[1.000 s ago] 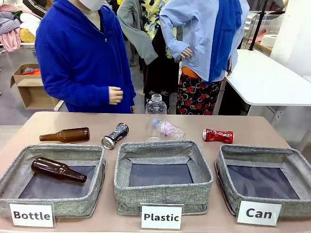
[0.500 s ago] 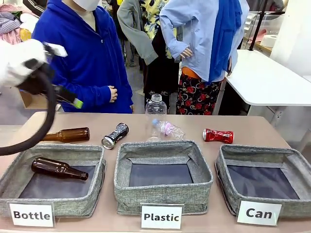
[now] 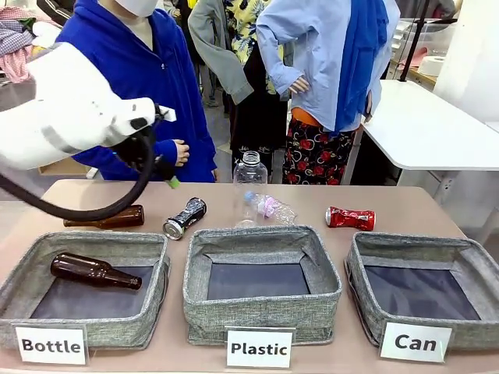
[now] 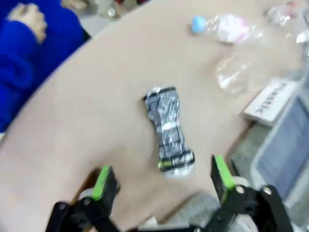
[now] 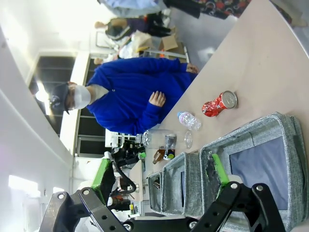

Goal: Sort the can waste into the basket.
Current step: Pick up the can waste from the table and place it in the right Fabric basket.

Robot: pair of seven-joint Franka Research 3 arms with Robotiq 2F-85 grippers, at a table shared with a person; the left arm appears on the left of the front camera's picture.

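Fixed at the front on the robot's side, looking across the counter [image 3: 312, 195] and the grey bins [image 3: 261, 234] toward the person in blue [image 3: 179, 78]. From the left wrist, close and angled down onto the black can [image 4: 169, 137] on that same counter. From the right wrist, rolled sideways, farther back, over the same counter, bins and person.

We record, front view, nine o'clock: left arm [image 3: 70, 117], glossy white rounded shell, black wrist, thick black cable [image 3: 146, 167].
Wrist views, six o'clock: left gripper [image 4: 161, 176] and right gripper [image 5: 161, 171], black linked fingers, silver pivot screws, green pads [image 4: 101, 180].
Eleven o'clock: person [image 3: 132, 93], blue hooded jacket [image 3: 168, 70], white mask [image 3: 140, 6].
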